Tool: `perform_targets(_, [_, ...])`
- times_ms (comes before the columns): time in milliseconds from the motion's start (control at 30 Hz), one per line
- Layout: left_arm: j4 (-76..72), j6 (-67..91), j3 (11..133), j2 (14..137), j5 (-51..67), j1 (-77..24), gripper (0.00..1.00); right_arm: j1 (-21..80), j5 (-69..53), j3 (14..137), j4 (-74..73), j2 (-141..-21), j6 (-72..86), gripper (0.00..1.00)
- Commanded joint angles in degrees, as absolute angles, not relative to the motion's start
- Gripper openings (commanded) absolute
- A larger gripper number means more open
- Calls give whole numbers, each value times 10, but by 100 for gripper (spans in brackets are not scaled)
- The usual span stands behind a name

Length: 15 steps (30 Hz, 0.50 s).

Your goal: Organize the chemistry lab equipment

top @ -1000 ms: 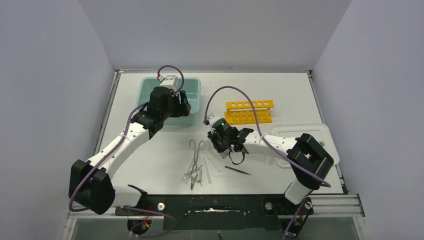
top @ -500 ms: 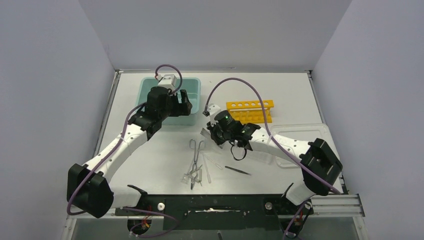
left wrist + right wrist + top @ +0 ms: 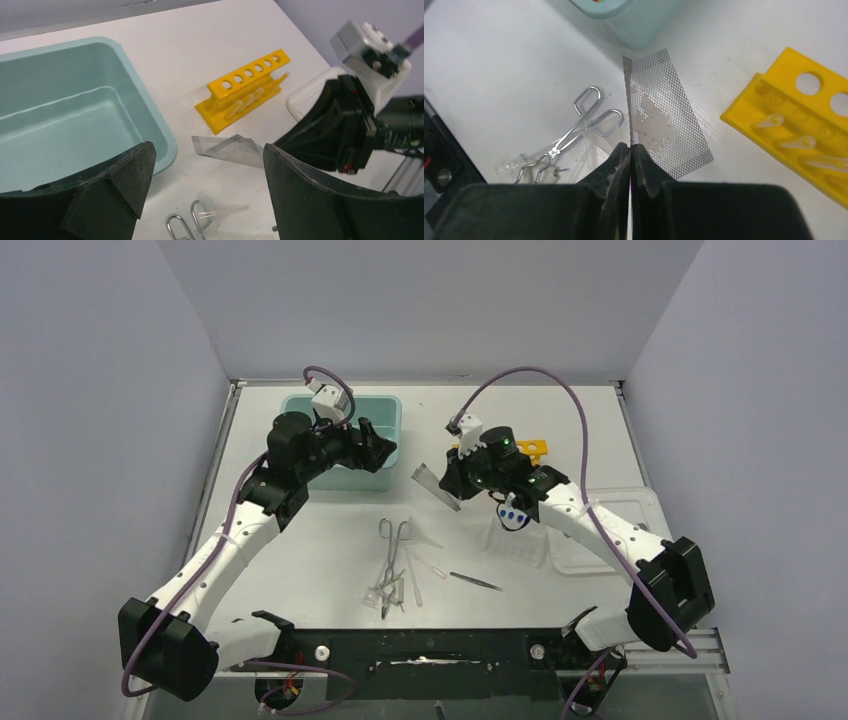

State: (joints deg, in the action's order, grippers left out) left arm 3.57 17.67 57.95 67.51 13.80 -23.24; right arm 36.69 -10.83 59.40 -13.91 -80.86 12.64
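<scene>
Your mesh square (image 3: 664, 110) is grey, woven in a fine diamond pattern, with a blotchy whitish patch at its middle; the table (image 3: 330, 540) under it is plain white. You see a teal tub (image 3: 75, 120), a bright yellow rack (image 3: 216, 102) with a row of round holes, and shiny silver forceps (image 3: 574, 131). The caps of the tubes (image 3: 512, 514) are blue, the cables (image 3: 540, 371) purple.

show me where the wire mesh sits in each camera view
Top external: wire mesh at centre, left of the yellow rack.
Left wrist: lower centre, just below the rack.
Right wrist: centre, left of the rack.
Shared landmark: the yellow rack, near it in all three.
</scene>
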Motion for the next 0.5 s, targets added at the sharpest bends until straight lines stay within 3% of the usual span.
perform_targets(0, [-39, 130, 610, 670, 288, -230, 80, 326, -279, 644, -107, -774, 136, 0])
perform_targets(300, [-42, 57, 655, 694, 505, -182, 80, 245, -509, 659, -42, -752, 186, 0])
perform_targets(467, [-23, 33, 662, 688, 577, -167, 80, 232, -564, 633, 19, -737, 236, 0])
